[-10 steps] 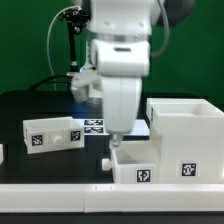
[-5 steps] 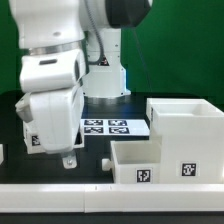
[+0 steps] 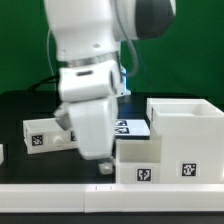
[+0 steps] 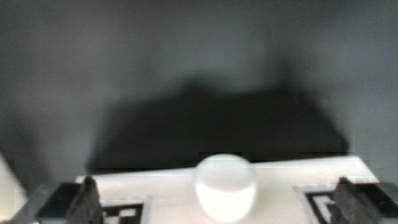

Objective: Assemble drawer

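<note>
The drawer's large white casing (image 3: 185, 125) stands at the exterior view's right, open at the top, with a tag low on its front. One knobbed tray (image 3: 140, 165) lies in front of it, tag facing the exterior camera. The second tray (image 3: 42, 134) lies at the exterior view's left, partly hidden behind the arm. My gripper (image 3: 103, 165) hangs low at the left end of the front tray. In the wrist view my gripper (image 4: 217, 200) is open, with its dark fingers (image 4: 80, 200) wide apart on either side of a white knob (image 4: 222, 185). The jaws do not touch the knob.
The marker board (image 3: 133, 127) lies on the black table behind the arm. A small white piece (image 3: 2, 152) shows at the exterior view's left edge. A white ledge (image 3: 50, 195) runs along the front.
The arm has swung from the exterior view's left back toward the middle. It now sits low at the front tray's left end. The front tray has shifted slightly; the other tray and casing have not moved.
</note>
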Robot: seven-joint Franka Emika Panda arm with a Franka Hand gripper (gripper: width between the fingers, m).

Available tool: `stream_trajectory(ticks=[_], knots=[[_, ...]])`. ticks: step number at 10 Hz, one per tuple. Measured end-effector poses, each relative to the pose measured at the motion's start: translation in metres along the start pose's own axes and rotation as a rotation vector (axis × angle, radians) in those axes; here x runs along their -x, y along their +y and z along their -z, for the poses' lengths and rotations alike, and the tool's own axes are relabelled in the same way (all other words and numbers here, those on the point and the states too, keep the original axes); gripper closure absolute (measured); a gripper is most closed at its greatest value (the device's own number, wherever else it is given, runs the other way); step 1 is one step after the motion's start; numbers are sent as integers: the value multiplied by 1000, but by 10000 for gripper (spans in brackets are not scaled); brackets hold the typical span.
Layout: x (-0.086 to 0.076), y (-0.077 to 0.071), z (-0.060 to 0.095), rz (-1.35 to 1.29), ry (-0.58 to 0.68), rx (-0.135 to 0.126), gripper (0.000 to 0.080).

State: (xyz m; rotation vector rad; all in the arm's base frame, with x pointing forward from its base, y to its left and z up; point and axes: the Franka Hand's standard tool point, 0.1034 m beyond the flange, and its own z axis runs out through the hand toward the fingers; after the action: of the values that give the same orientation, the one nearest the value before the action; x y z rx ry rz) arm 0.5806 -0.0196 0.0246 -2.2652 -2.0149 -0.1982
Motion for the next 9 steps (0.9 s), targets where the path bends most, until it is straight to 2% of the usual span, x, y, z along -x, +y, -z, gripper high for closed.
stream_trajectory(ticks=[1, 2, 7, 8, 9], knots=[[1, -1, -2, 32, -22, 19, 151], [6, -7, -6, 20, -23, 12, 151], [5, -6, -6, 22, -24, 17, 151], [-6, -5, -6, 60, -28, 38, 151], [-19, -5, -8, 79, -31, 42, 151]])
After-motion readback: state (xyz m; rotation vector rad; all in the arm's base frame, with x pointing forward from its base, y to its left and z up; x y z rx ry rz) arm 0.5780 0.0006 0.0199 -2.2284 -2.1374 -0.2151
